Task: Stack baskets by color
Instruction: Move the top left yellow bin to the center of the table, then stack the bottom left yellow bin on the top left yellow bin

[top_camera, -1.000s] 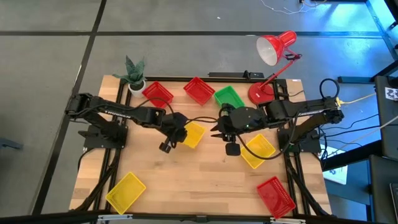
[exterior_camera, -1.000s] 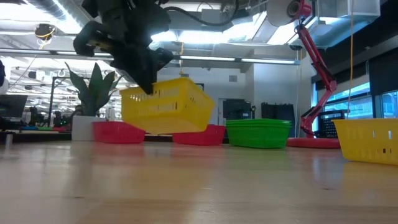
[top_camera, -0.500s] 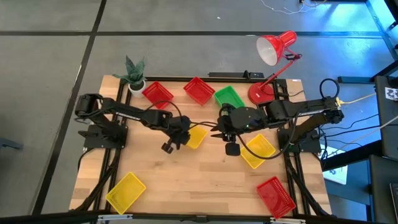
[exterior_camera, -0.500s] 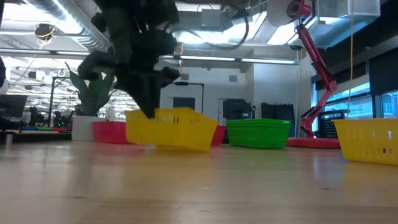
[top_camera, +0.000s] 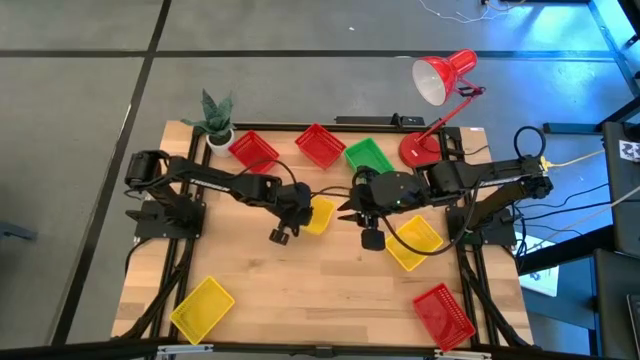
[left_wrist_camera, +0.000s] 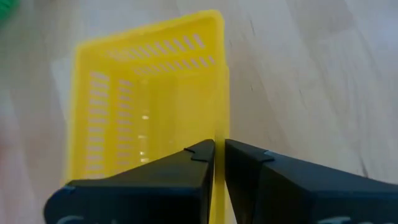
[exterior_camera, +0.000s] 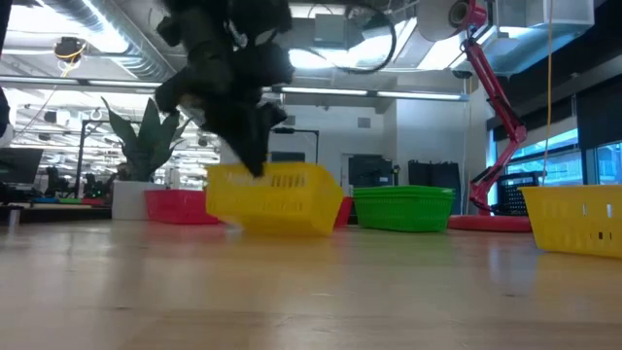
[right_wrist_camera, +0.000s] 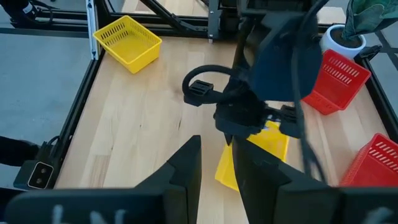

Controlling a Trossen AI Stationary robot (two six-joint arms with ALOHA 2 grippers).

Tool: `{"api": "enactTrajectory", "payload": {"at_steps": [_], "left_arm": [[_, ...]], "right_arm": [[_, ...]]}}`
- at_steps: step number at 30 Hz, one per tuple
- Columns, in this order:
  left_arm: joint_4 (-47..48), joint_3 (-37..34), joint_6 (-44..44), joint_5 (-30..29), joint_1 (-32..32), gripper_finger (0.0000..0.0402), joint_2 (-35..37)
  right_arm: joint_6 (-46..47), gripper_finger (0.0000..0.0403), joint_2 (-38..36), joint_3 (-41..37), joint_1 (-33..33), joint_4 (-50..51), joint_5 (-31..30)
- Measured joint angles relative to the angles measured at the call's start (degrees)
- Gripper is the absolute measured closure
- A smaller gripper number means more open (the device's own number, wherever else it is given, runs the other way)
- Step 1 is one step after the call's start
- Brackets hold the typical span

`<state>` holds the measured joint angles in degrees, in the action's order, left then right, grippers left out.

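Observation:
A yellow basket [top_camera: 320, 214] is held just above the table's middle, with my left gripper [top_camera: 303, 212] shut on it; it also shows in the low view [exterior_camera: 282, 197]. My right gripper [top_camera: 346, 212] hangs open above the table just right of that basket, nothing between its fingers. Two red baskets [top_camera: 253, 150] [top_camera: 320, 145] and a green one [top_camera: 368, 156] stand on their bottoms along the far side. Another yellow basket [top_camera: 415, 243] is at the right, one more yellow [top_camera: 202, 307] at the near left, and a red one [top_camera: 443, 313] at the near right. My left gripper has one side wall of the yellow basket, at its rim [left_wrist_camera: 220, 124], near the corner closest to the gripper. One finger [left_wrist_camera: 193, 168] is inside the basket and the other outside. The fingers slant down from the table's left. The basket's bottom is still a little off the table at its left side.
A potted plant [top_camera: 216, 118] stands at the far left corner and a red desk lamp [top_camera: 440, 85] at the far right. Bare wood [top_camera: 320, 290] lies along the near middle.
My left gripper has gone down and toward the table's right edge with the yellow basket. The basket, lifted clear and tilted a second ago, is now just above the table, still tilted.

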<state>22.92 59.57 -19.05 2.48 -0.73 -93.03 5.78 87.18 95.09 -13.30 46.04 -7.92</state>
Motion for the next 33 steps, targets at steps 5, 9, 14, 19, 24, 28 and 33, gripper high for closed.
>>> {"api": "enactTrajectory", "payload": {"at_steps": [5,9,14,19,24,28,33], "left_arm": [[1.9,2.5,0.4,-0.4,0.0,0.0395,0.0],[2.6,2.5,-0.6,0.0,0.0,0.0389,0.0],[2.6,2.5,-0.9,0.0,0.0,0.0363,0.0],[2.5,2.5,-0.5,0.0,0.0,0.0338,0.0],[3.0,2.5,0.9,-0.5,0.6,0.0333,1.4],[8.3,4.3,7.9,-0.2,1.7,0.0336,4.7],[20.7,5.6,16.5,0.0,4.7,0.0336,11.2]], "right_arm": [[0.0,0.0311,0.0,0.0,0.0,0.0,0.0],[0.0,0.0311,0.0,0.0,0.0,0.0,0.0],[-0.1,0.0311,0.0,0.0,0.0,0.0,0.0],[-0.1,0.0311,0.0,0.0,0.0,0.0,0.0],[-0.2,0.0311,0.0,0.0,0.0,0.0,0.0],[-0.3,0.0311,0.0,-0.1,0.0,0.1,0.0],[-0.5,0.0311,0.0,-0.1,0.0,0.6,0.0]]}}
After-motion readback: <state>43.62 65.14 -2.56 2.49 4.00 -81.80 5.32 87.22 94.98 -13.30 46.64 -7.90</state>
